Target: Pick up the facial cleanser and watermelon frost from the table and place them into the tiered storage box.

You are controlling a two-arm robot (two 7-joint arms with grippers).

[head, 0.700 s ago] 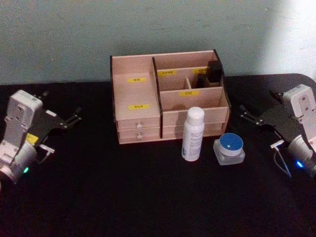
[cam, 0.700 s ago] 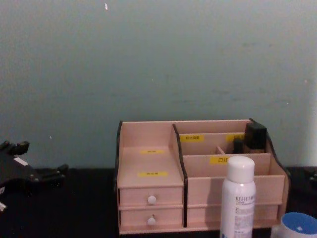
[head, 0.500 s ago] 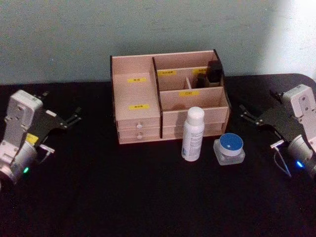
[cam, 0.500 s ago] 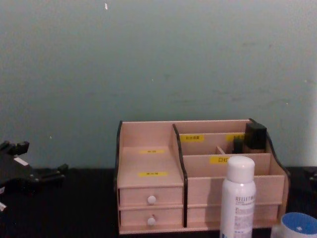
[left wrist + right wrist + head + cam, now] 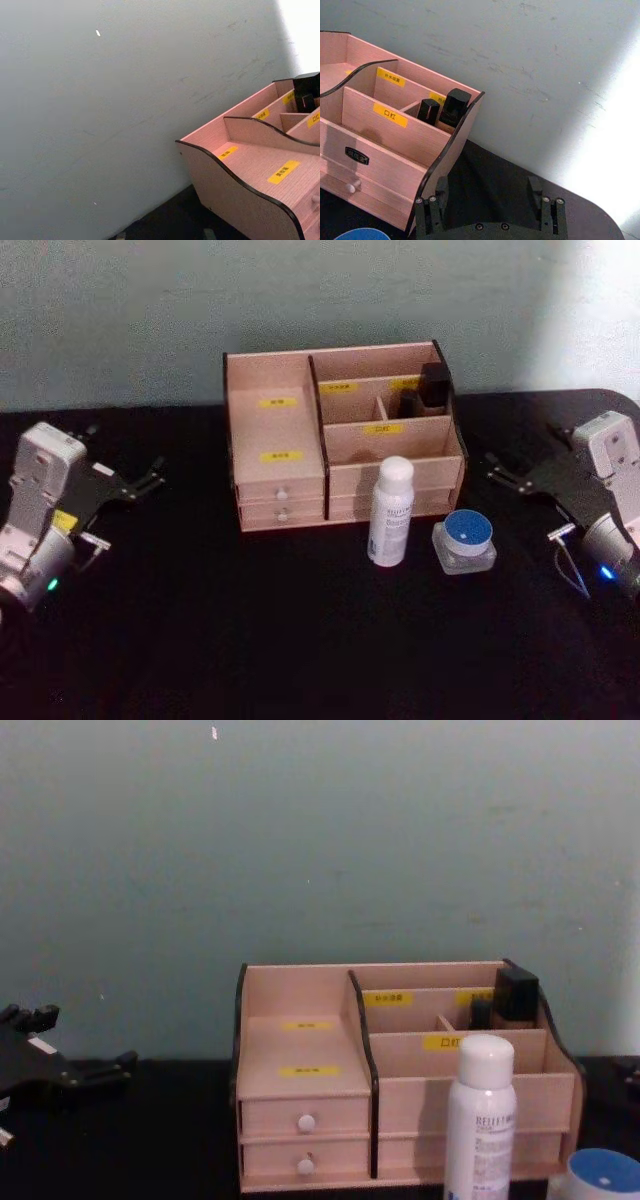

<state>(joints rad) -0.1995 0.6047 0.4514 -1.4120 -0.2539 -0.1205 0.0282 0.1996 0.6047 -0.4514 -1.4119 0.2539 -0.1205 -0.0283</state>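
Step in hand looks like the very start, approach not begun: nothing is grasped and nothing from the task is in the box yet. Left gripper [image 5: 152, 473] sits at the left edge of the head view, fingers spread, empty. Right gripper [image 5: 494, 469] is at the right edge, also spread and empty, with both fingers wide apart in the right wrist view. Light-wood tiered storage box with dark edges [image 5: 440, 472] is upper centre on the black bench [image 5: 250, 620]. Tall white bottle with white cap [image 5: 390, 512] stands upright just in front of the box's right half. Squat clear jar with round blue lid [image 5: 465, 540] is just right of the bottle, apart from it. I cannot tell which is the cleanser and which the frost. Next move likely calls for the right gripper, the nearer one, to swing in toward the jar or bottle, close on it without knocking the neighbour, then lift over the box's front wall. Counts: one box, one bottle, one jar, two grippers, five yellow labels, two white knobs on the left drawers, two small dark bottles [image 5: 454, 107] in the box's back right compartment.
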